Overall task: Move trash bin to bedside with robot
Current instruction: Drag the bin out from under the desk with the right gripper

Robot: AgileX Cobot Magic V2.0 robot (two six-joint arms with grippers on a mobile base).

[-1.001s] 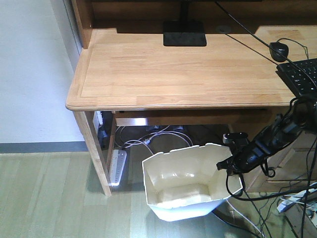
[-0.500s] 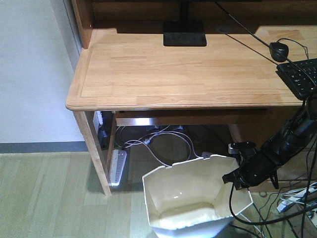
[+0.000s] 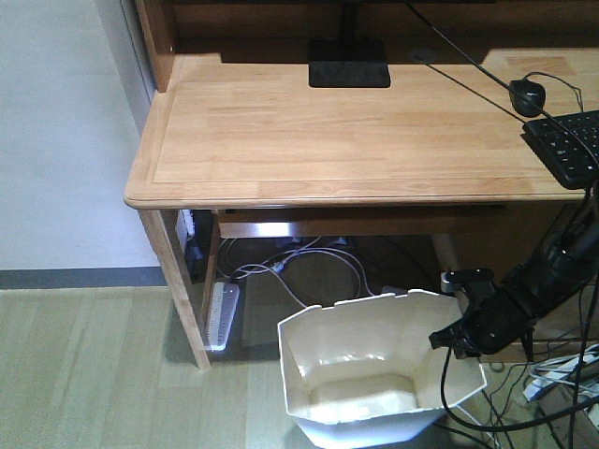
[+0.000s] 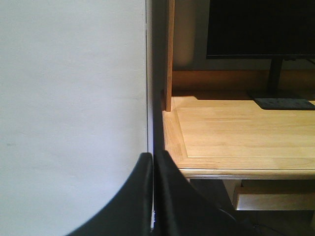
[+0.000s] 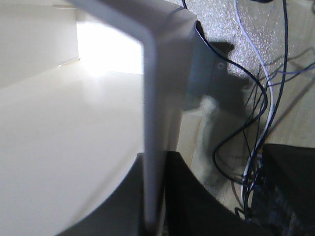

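The white trash bin [image 3: 360, 367] hangs above the floor in front of the desk, its cream inside showing. My right gripper [image 3: 452, 339], on a black jointed arm [image 3: 538, 276] with trailing cables, is shut on the bin's right rim. In the right wrist view the thin bin wall [image 5: 153, 93] runs down between the two black fingers of the right gripper [image 5: 155, 196]. My left gripper [image 4: 153, 169] is shut on nothing, held up facing a white wall [image 4: 74, 98] and the desk's left corner. The bedside is out of view.
A light wooden desk [image 3: 356, 131] carries a monitor stand [image 3: 349, 64], a mouse [image 3: 527, 94] and a keyboard [image 3: 566, 145]. Under it lie a power strip [image 3: 223, 313] and cables [image 3: 309, 267]. The desk leg [image 3: 178, 281] stands left of the bin. More cables [image 3: 562, 374] are at right.
The right arm has drawn the trash bin down the frame toward the camera and slightly right, away from under the desk. The grip on the rim has held.
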